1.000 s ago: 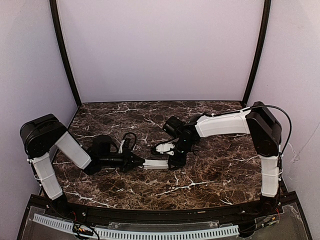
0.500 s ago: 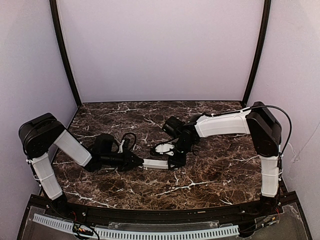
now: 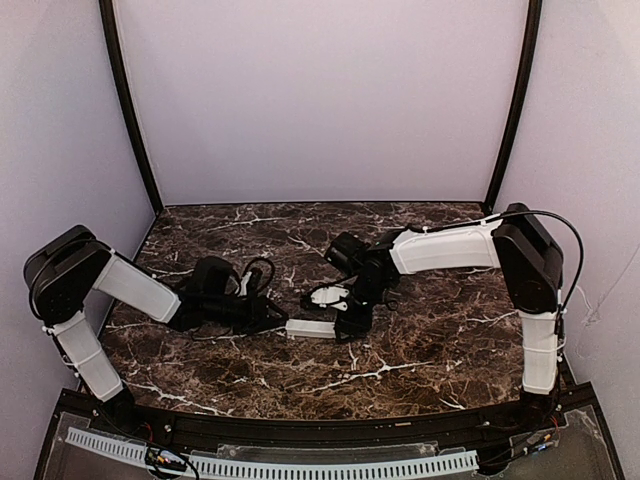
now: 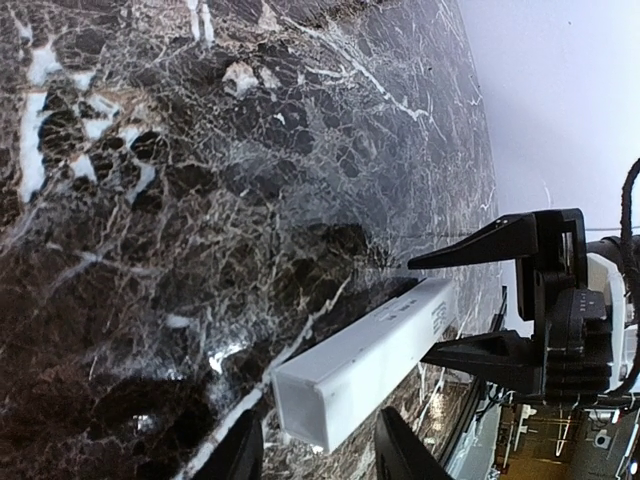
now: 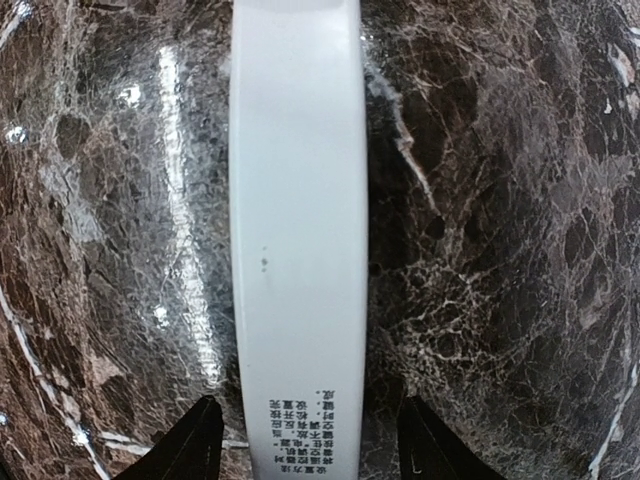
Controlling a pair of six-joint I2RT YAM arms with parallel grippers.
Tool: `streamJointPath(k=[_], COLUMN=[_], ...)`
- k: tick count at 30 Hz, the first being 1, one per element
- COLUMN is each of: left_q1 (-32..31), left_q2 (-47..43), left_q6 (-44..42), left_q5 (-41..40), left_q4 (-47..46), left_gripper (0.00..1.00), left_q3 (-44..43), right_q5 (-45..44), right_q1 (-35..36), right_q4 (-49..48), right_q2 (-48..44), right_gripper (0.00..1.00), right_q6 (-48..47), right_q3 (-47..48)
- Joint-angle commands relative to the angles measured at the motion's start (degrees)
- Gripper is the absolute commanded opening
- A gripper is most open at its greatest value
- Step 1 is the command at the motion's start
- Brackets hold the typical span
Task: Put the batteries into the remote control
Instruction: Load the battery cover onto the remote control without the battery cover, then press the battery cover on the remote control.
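The white remote control lies flat on the marble table, printed side up. In the right wrist view it runs between my right fingers, with a gap on each side. My right gripper is open and straddles its right end. My left gripper is open, its fingertips on either side of the remote's near end, not touching. No battery shows in any view.
The booth's pale walls and black corner posts close in the table at the back and sides. A black cable loops by the left wrist. The right arm's white link reaches over the table's back right.
My left gripper has opened at the remote's left end. The left elbow has swung out to the left. The remote and the right gripper have stayed put.
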State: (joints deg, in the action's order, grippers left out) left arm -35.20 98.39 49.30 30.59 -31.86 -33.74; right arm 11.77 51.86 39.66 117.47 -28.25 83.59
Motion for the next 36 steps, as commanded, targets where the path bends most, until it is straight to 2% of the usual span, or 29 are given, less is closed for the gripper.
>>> streamJointPath(k=[1,5,8,15,17,18,19,20,21,23,26,28,30,32,36], left_q1=[-0.8,-2.1,-2.6,-3.0,-3.5,-3.7,-4.1,-4.2,-4.4,-4.3,-4.0,-3.6,-4.1,-5.4,-8.1], left_q2=[-3.0,-4.4,-5.7,-10.1,-11.8,-12.4,-13.9,-14.7,-16.7,-19.9,-24.2,-26.3,-25.4,-23.0,-17.5], left_q6=[-5.0,-9.0,-11.5,-17.0,-19.9,-21.9,-22.9,-24.5,-25.0,-25.2,-22.4,-24.7,-28.0,-30.7,-31.8], left_q5=[-2.2,-5.3,-7.2,-12.9,-16.0,-16.9,-19.0,-20.0,-21.8,-24.5,-29.6,-28.1,-26.7,-26.3,-25.2], left_q4=[6.9,11.9,15.5,22.3,25.8,26.8,28.5,29.1,29.2,27.8,25.5,24.4,29.1,34.3,36.1], left_gripper=[0.4,0.43,0.49,0.58,0.64,0.72,0.76,0.82,0.92,0.98,0.98,0.99,0.99,0.95,0.8], left_q3=[-1.9,-4.0,-4.9,-6.8,-8.2,-8.7,-9.4,-9.6,-9.4,-8.3,-5.5,-5.1,-8.5,-10.9,-12.9], right_q5=[-0.3,0.0,0.1,-1.5,-1.8,-2.1,-3.1,-4.5,-5.1,-3.0,0.4,5.7,9.2,11.3,14.1], right_q1=[-0.1,-0.7,-1.5,-3.8,-4.5,-4.9,-5.0,-5.1,-5.2,-5.5,-7.6,-9.0,-10.3,-11.1,-12.8], right_q4=[-0.5,-2.3,-4.7,-13.4,-16.9,-18.8,-21.1,-23.7,-25.7,-29.2,-28.4,-25.9,-24.4,-24.1,-24.2], right_q2=[-0.9,-3.5,-7.5,-21.8,-27.1,-29.0,-31.0,-32.7,-34.2,-36.1,-34.9,-33.2,-32.1,-31.8,-30.6], right_gripper=[0.61,0.65,0.7,0.77,0.8,0.86,0.94,0.98,0.99,0.99,0.98,0.95,0.9,0.87,0.8], right_q6=[0.4,1.7,3.3,7.5,9.2,10.4,12.3,14.5,16.1,19.0,24.5,27.9,33.0,37.9,44.7], right_q3=[1.2,0.7,-0.8,-9.5,-12.6,-14.4,-16.4,-18.3,-20.3,-23.4,-23.6,-22.8,-22.8,-23.9,-26.5])
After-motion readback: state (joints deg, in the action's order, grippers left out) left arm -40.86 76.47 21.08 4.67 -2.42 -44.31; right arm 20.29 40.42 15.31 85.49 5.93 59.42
